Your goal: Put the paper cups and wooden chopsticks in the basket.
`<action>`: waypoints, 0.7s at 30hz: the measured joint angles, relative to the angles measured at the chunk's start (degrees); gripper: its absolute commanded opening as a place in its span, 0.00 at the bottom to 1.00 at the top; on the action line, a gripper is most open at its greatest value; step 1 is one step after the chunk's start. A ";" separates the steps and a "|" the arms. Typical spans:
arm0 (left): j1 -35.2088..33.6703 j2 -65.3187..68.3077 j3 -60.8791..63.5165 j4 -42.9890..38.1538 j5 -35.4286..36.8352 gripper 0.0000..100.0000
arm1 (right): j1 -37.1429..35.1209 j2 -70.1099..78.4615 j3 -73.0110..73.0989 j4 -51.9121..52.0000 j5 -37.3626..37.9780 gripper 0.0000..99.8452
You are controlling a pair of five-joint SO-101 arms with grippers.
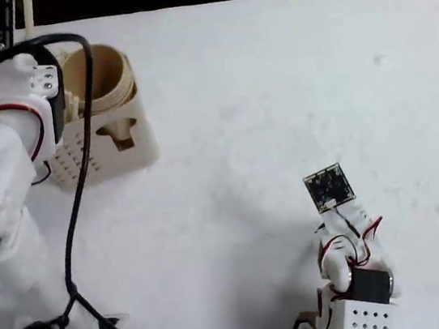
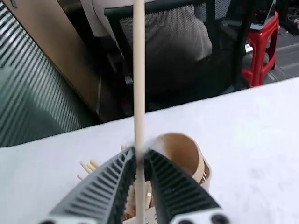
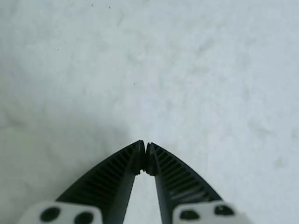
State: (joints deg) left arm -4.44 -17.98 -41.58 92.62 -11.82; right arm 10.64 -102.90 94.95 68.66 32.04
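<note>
a white table spans the scene. at its far left stands the white basket with paper cups nested inside and several chopsticks beside them. the left gripper hangs above the basket, clamped on one upright wooden chopstick. the right gripper, at near right over bare table, has its jaws closed on nothing.

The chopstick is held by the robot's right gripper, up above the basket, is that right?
Not quite: the chopstick is held by the left gripper, above the basket, as the left wrist view shows. The right gripper is shut on nothing over the table.
</note>
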 measured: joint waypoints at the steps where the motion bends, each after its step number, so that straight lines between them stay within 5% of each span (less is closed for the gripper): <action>1: -0.09 -1.41 2.20 -1.58 0.00 0.02 | 0.00 0.00 0.00 0.00 0.00 0.02; 6: -1.32 -12.22 19.52 -15.74 0.00 0.02 | 0.00 0.00 0.00 0.00 0.00 0.02; 15: -5.10 -21.89 62.24 -60.66 0.62 0.02 | 0.00 0.00 0.00 0.00 0.00 0.02; 21: -5.10 -21.89 68.40 -66.02 0.62 0.03 | 0.00 0.00 0.00 0.00 0.00 0.02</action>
State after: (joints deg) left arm -9.54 -39.87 26.81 26.59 -11.21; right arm 10.64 -102.90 94.95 68.66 32.04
